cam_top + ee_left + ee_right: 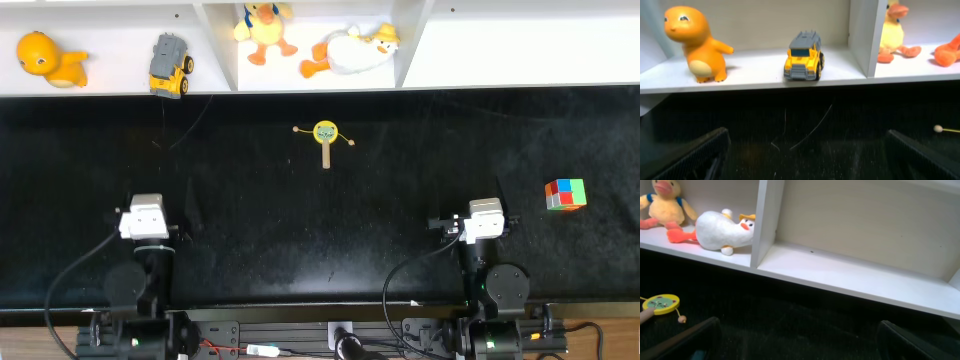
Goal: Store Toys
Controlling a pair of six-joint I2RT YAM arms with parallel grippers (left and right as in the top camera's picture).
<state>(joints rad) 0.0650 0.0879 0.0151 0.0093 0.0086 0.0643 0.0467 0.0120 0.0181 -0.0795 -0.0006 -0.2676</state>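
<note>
A small yellow hand drum [326, 134] with a wooden handle lies on the black table at centre back, also low in the right wrist view [659, 304]. A multicoloured cube [565, 194] sits on the table at far right. My left gripper [145, 215] is moving above the table's front left, open, with its fingers [695, 155] spread wide and nothing between them. My right gripper [485, 218] rests at the front right, open as well, its fingers [687, 340] far apart.
A white shelf [500, 60] with three compartments runs along the back. An orange dinosaur [697, 42] and a yellow truck [804, 56] stand in the left one. A yellow duck plush [265, 30] and a white duck plush [722, 230] occupy the middle one.
</note>
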